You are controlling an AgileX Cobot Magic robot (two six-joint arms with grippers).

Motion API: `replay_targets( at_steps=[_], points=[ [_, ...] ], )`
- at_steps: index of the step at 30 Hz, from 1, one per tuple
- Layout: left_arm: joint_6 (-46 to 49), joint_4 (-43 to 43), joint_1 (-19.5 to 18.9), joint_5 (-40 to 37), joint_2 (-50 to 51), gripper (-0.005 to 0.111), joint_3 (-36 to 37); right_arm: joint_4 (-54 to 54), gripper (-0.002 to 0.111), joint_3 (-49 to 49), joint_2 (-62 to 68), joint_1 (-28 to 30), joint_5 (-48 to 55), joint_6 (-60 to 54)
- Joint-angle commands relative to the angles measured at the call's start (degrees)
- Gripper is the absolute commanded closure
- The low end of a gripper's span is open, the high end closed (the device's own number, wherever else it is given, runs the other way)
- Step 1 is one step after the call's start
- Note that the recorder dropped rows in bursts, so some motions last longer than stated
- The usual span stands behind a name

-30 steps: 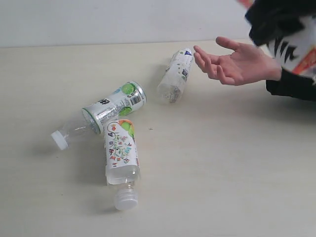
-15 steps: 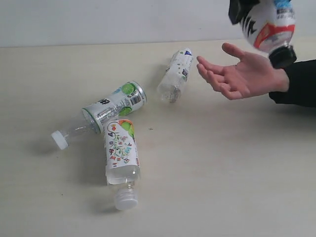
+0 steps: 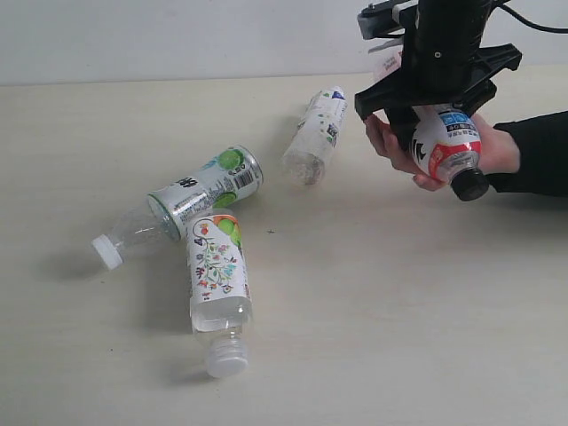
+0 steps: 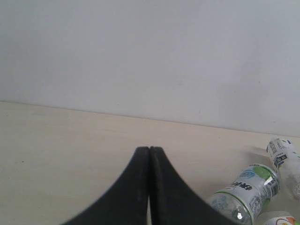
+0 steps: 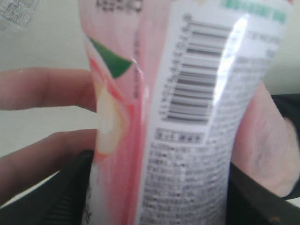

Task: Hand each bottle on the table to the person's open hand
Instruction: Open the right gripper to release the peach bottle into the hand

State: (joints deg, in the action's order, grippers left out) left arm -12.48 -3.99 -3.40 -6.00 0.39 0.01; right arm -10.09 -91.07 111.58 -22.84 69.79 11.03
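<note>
A: Reading from the left, what do we note first?

B: The left claw (image 4: 149, 152), its fingers pressed together and holding nothing. It faces across the table (image 3: 399, 311) and lies outside the exterior view. The nearest bottles are ahead of it and off to one side.

A: And the bottles not yet delivered?

B: We count three, all lying on their sides and all well apart from the right claw (image 3: 441, 111), toward the left claw's side. Farthest from the right claw is the green-lime bottle (image 3: 206, 191). The white floral bottle (image 3: 217, 275) lies against it, touching or nearly so. The white bottle with purple marks (image 3: 317, 133) lies nearer the right claw, close to the fingertips of the person's open hand (image 3: 493, 151) but apart from them.

A: What does the right claw carry?

B: It is clamped on the pink-red bottle (image 3: 446, 146), which hangs tilted below the claw's body with its black cap pointing down. The bottle sits within the hand: the right wrist view shows fingers on one side of it and the palm on the other. Whether its weight rests on the palm, we cannot tell.

A: How do we judge progress?

B: The first hand-over appears to be at its last step, with only the release remaining. After that, three more pickups and deliveries are left. No delivery is complete yet.
</note>
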Motion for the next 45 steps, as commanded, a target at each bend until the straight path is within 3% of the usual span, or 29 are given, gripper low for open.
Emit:
replay_targets(
  at_steps=[1, 7, 12, 17, 23, 45],
  points=[
    [0.3, -0.2, -0.1, 0.2, -0.4, 0.107, 0.0, -0.4, 0.104, -0.1, 0.1, 0.3, 0.2, -0.4],
    [0.3, -0.2, -0.1, 0.2, -0.4, 0.107, 0.0, -0.6, 0.074, -0.1, 0.1, 0.3, 0.2, 0.1],
    [0.3, -0.2, -0.1, 0.2, -0.4, 0.107, 0.0, -0.9, 0.037, -0.1, 0.1, 0.2, 0.2, 0.0],
    [0.3, -0.2, -0.1, 0.2, -0.4, 0.107, 0.0, -0.9, 0.021, -0.1, 0.1, 0.2, 0.2, -0.5],
    [0.3, -0.2, -0.1, 0.2, -0.4, 0.107, 0.0, -0.9, 0.017, -0.1, 0.1, 0.2, -0.2, -0.5],
    [0.3, -0.2, -0.1, 0.2, -0.4, 0.107, 0.0, -4.0, 0.017, -0.1, -1.6, 0.2, -3.0, -0.3]
  ],
)
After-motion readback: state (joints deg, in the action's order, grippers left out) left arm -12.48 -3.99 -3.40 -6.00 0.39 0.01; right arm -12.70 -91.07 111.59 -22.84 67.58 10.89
